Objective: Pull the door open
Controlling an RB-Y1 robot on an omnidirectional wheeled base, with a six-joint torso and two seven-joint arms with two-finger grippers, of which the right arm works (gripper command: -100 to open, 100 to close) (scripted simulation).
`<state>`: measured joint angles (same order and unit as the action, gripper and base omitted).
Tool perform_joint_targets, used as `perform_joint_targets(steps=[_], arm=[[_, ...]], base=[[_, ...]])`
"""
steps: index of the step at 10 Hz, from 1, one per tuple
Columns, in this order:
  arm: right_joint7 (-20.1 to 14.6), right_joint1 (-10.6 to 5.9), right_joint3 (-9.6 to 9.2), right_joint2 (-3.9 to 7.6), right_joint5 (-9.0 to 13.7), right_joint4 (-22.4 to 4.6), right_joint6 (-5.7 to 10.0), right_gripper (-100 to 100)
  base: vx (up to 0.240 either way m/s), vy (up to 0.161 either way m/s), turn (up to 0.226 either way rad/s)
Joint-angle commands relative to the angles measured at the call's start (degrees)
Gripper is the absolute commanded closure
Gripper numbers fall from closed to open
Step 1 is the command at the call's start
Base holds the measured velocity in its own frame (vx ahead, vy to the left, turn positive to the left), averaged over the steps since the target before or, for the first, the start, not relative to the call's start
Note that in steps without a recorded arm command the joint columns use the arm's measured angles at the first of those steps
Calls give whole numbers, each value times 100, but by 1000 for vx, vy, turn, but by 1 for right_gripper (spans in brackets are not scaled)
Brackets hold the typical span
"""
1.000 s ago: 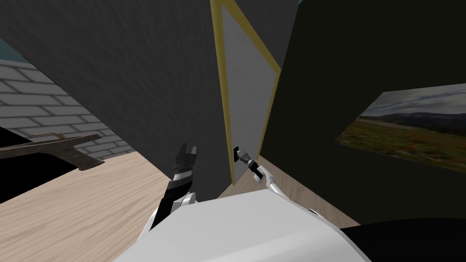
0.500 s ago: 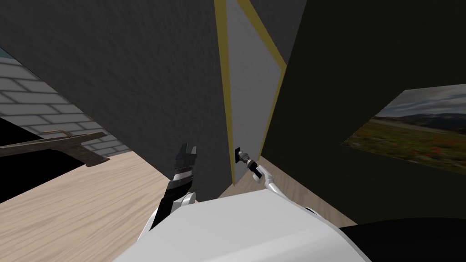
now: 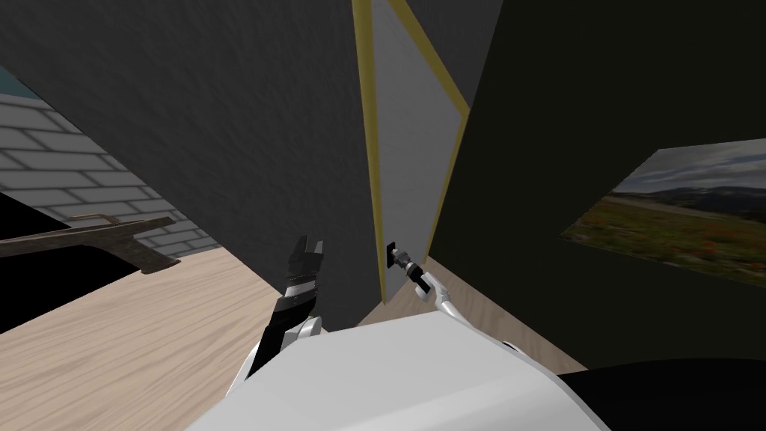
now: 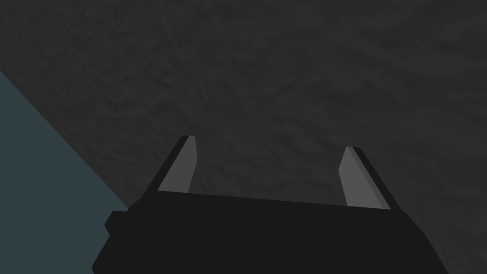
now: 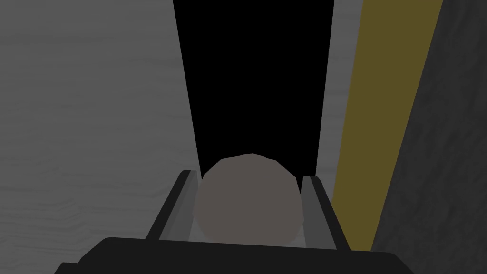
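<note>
Right arm [image 3: 441, 295] reaches forward and low to the door's latch edge. Right gripper [image 5: 249, 177] is clamped on the round grey-brown knob [image 5: 249, 204], with 1 of its fingers [image 5: 315, 209] pressed on each side. In the head view the knob sits on a small black plate [image 3: 389, 253] on the grey door [image 3: 408, 150], near its yellow frame [image 3: 366, 150]. A black band [image 5: 257, 71] runs behind the knob; can't tell if it's plate or gap. A dark wall with a landscape picture [image 3: 673, 209] is close on the right and a grey wall [image 3: 224, 135] on the left. Pale wood floor [image 3: 112, 344] lies to the left. Left gripper [image 3: 308, 254] is raised facing the grey wall, its 2 fingers apart.
</note>
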<state>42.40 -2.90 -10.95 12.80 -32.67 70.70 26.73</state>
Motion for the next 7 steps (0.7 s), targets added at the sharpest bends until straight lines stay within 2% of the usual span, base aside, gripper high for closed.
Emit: perform_joint_targets(steps=[1, 3, 4, 5, 6, 7], arm=[[-28, -34, 27, 11, 275, -46, -141, 100], [-64, -54, 24, 15, 608, -68, -355, 100], [-64, -54, 24, 15, 699, -68, -355, 100], [-86, -66, 22, 18, 894, -81, -486, 100], [-86, -66, 22, 18, 966, -81, -486, 100], [-108, -78, 19, 20, 1172, -94, -619, 100]], base=[[-54, -9, -18], [-62, -5, -18], [-46, -7, -6], [-44, 1, -12], [-33, 5, -5], [-36, 2, -8]])
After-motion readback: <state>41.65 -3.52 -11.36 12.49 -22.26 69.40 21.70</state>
